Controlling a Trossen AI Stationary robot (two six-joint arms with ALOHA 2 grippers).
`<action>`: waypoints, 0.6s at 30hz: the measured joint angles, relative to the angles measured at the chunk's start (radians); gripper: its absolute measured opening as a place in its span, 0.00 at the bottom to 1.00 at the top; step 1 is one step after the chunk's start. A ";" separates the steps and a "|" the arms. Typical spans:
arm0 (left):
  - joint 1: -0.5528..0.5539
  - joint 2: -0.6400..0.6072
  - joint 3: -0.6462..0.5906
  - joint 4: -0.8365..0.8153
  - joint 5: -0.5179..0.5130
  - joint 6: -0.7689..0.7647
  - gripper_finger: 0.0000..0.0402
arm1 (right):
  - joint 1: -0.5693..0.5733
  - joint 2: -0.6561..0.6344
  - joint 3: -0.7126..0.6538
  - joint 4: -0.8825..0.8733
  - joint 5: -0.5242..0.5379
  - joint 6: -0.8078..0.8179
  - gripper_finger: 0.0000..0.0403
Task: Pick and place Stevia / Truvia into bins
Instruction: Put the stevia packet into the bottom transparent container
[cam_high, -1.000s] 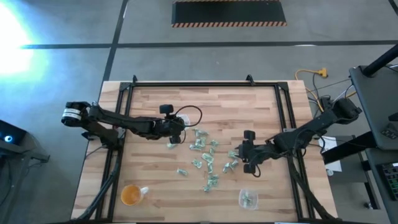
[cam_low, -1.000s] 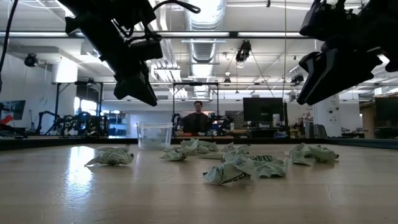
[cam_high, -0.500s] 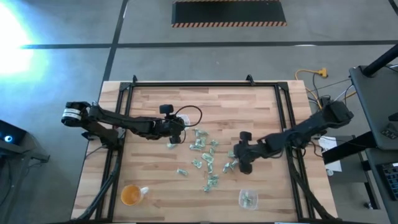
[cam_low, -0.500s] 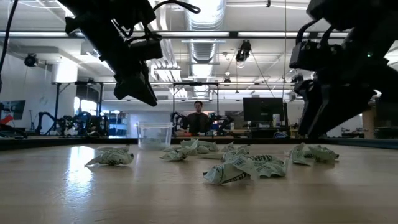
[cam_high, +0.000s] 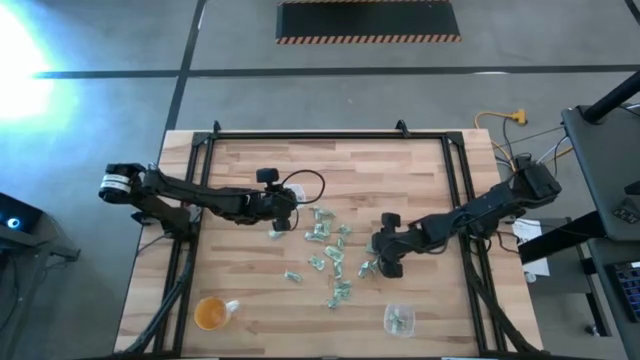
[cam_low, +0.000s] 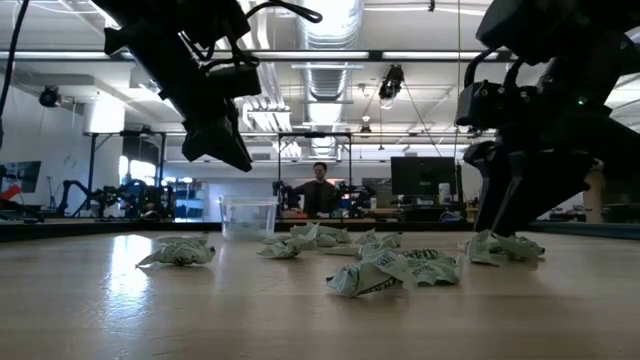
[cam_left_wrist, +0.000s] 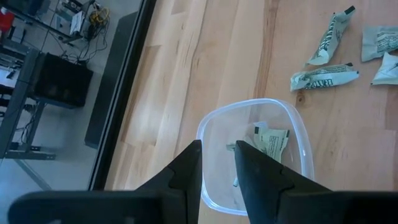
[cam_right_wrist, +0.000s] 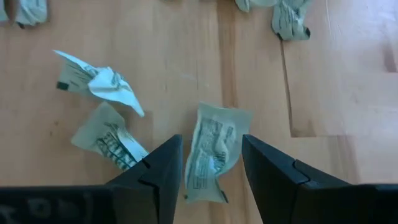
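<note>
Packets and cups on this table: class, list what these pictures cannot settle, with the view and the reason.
- Packet count in the near cup: high view, too small.
- Print on the packet between the right end effector's open fingers: right wrist view, blurred.
- Cup below the left end effector: left wrist view, near rim and contents partly hidden by fingers.
- Orange cup contents: high view, too small.

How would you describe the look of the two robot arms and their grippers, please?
Both arms are dark, nearly black, slender and jointed. The left arm has a pale, silvery collar at its base end and a thin black cable looping out beside its wrist. Each ends in a two-finger gripper: the left gripper and the right gripper both have matte black, wedge-shaped fingers tapering toward the tips.
</note>
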 joint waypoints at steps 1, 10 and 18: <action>0.000 0.000 0.000 0.002 0.000 0.000 0.20 | -0.003 0.005 0.000 0.003 0.000 -0.002 0.39; 0.000 0.000 -0.004 0.000 0.000 0.000 0.20 | -0.022 0.026 -0.002 0.001 0.004 -0.010 0.34; 0.000 0.000 -0.005 0.001 0.000 0.000 0.20 | -0.024 0.030 -0.003 0.000 0.008 -0.026 0.26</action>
